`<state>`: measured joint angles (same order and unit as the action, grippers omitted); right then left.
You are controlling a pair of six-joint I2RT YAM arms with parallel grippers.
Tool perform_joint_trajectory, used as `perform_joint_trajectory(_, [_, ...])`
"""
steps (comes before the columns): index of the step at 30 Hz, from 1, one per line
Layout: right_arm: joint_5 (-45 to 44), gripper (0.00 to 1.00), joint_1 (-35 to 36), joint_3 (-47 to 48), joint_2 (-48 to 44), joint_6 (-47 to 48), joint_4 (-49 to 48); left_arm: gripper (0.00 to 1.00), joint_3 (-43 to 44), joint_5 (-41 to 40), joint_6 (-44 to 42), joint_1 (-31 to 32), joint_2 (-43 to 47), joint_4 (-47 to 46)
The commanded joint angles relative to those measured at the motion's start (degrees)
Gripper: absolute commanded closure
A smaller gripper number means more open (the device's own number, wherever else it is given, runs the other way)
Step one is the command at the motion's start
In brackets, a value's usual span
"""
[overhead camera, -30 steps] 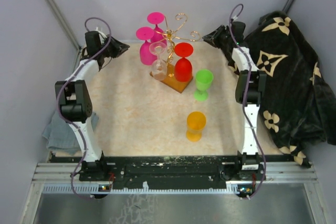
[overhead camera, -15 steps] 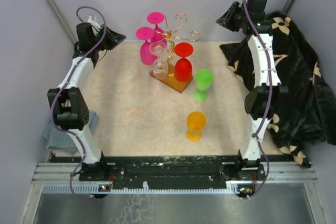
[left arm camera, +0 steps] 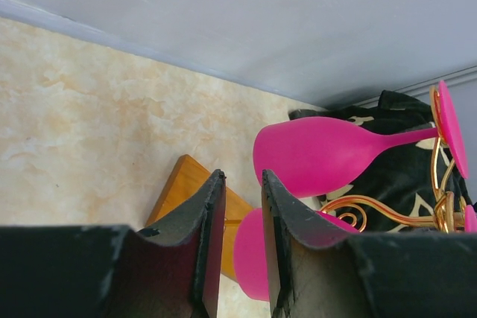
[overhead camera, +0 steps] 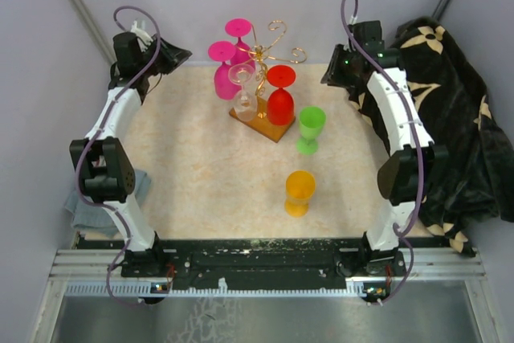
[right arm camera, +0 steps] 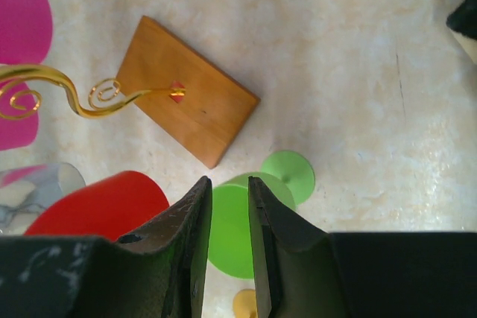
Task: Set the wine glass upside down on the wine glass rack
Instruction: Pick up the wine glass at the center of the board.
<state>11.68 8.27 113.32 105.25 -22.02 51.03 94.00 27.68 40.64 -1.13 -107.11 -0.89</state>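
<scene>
The wine glass rack is a gold wire stand on a wooden base at the back middle of the table. Two pink glasses, a clear one and a red one hang on it upside down. A green wine glass and an orange one stand upright on the table. My left gripper is open and empty, left of the rack and facing the pink glasses. My right gripper hovers open and empty above the green glass.
A black blanket with beige flowers is heaped along the right side, close to the right arm. A grey cloth lies on the table's front left corner. Walls close in behind and on both sides.
Both arms have stretched up from their folded stance. The right gripper rose at the back right, then swung left and down toward the rack and green glass. The left gripper moved only slightly.
</scene>
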Motion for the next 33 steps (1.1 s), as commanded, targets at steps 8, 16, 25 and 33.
perform_joint_trajectory(8, [-4.5, 0.73, 1.8, -7.8, -10.0, 3.6, 1.9, 0.67, -0.3, 0.1, -0.5, 0.7, 3.6, -1.1])
perform_joint_trajectory(16, [-7.1, 0.73, 4.4, -15.0, -16.2, 3.1, 2.1, 0.66, -2.2, -1.2, -1.5, 1.0, 5.6, -1.0])
perform_joint_trajectory(25, [-6.3, 0.73, 4.5, -18.0, -16.2, 3.0, 0.6, 0.66, -2.0, -1.7, -3.3, 2.2, 6.7, 0.5])
perform_joint_trajectory(33, [-7.7, 0.73, 4.5, -18.9, -13.6, 4.4, 1.1, 0.65, -3.5, -1.9, -4.1, 2.6, 9.0, 1.1])
